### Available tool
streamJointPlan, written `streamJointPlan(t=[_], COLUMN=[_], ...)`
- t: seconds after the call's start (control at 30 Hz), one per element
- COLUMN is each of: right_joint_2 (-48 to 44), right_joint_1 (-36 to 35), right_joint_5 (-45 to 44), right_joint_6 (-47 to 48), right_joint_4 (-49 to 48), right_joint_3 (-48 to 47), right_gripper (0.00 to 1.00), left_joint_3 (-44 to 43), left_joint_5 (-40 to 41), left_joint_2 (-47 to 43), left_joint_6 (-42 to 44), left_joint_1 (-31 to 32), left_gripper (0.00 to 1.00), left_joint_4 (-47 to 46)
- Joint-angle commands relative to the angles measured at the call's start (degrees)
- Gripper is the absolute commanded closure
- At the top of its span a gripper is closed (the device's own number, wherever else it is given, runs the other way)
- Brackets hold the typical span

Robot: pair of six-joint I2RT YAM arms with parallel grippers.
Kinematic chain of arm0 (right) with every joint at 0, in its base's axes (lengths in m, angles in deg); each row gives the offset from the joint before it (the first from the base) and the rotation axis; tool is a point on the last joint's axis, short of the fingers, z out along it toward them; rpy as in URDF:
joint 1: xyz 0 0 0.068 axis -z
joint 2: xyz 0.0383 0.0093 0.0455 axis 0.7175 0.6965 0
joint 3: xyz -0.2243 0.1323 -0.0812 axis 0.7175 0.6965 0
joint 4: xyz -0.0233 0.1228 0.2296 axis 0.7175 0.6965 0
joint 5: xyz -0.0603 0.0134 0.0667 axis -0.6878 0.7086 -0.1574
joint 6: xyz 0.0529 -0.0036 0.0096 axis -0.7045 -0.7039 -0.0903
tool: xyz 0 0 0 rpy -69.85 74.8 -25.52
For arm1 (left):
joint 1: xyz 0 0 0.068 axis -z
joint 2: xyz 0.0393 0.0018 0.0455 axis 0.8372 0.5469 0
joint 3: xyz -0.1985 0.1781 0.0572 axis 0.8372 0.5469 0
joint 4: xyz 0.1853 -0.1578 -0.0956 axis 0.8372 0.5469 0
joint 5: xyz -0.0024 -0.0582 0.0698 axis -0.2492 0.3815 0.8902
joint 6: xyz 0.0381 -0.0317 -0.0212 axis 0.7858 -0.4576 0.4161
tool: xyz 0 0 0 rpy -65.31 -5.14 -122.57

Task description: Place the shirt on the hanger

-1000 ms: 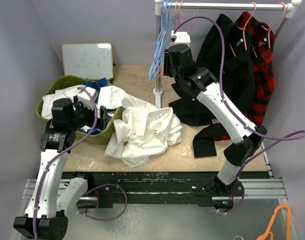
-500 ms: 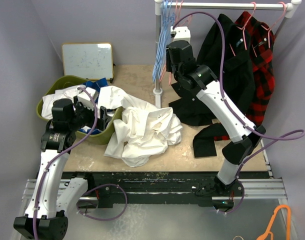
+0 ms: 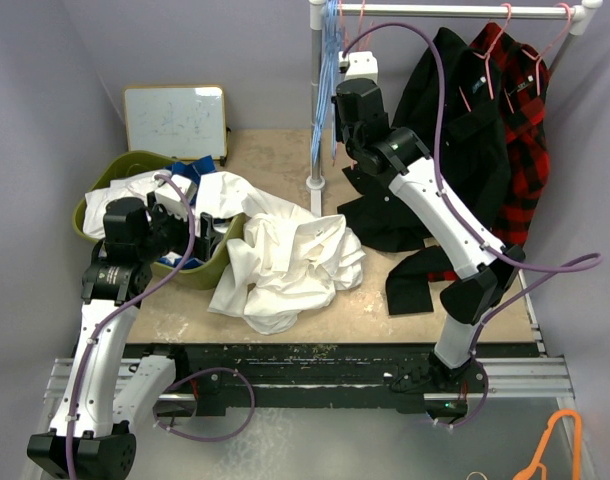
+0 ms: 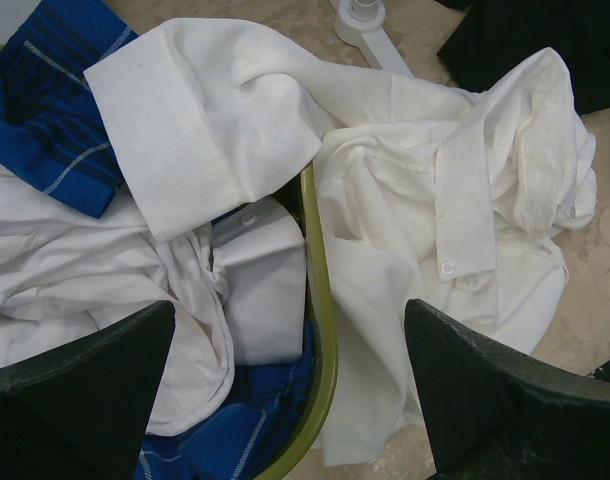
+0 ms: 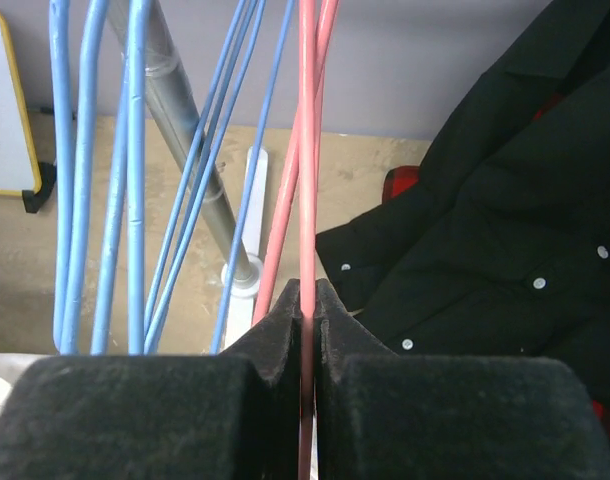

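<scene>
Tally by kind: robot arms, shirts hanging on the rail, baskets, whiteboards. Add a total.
Robot arms: 2, left arm and right arm
Shirts hanging on the rail: 2, black shirt and plaid shirt
Baskets: 1, green basket
Whiteboards: 1
Total: 6

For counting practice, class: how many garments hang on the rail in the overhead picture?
2. A black shirt hangs right of the middle of the rail; a red-and-black plaid shirt hangs beside it near the right end. More could be hidden behind them.
</scene>
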Motion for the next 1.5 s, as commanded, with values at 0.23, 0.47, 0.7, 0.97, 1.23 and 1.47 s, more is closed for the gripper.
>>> streamJointPlan(t=[0.23, 0.47, 0.7, 0.97, 1.23, 1.47], right_joint_2=[-6.58, -9.68, -16.77, -17.91, -22.20, -37.19], right_joint_1=[0.02, 0.02, 0.04, 1.16, 1.40, 1.24], right_joint_5=[-3.51, -4.81, -0.45, 0.77, 1.63, 2.44], right_joint_6=[5.23, 5.39, 4.72, 5.30, 4.26, -3.89], right_joint_4=[-4.10, -3.97, -8.06, -9.33, -12.07, -8.92], right_joint_3=[-1.68, -0.88, 8.22, 12.16, 17.32, 35.08], right_gripper=[1.00, 1.00, 1.00, 1.00, 1.00, 1.00], left_joint_3=[-0.29, -2.97, -10.21, -11.21, -11.26, -16.60], left_joint_5=[-1.86, -6.58, 4.05, 1.93, -4.90, -11.29], left_joint_2=[0.25, 3.36, 10.99, 11.74, 11.75, 18.36], left_joint_6=[-0.02, 5.18, 13.69, 12.63, 17.97, 27.51], left_joint_1=[-0.46, -0.46, 10.16, 11.29, 11.32, 14.11], left_gripper=[0.01, 0.01, 0.01, 0.01, 0.01, 0.01], left_joint_4=[-1.51, 1.86, 10.27, 9.83, 15.04, 27.79])
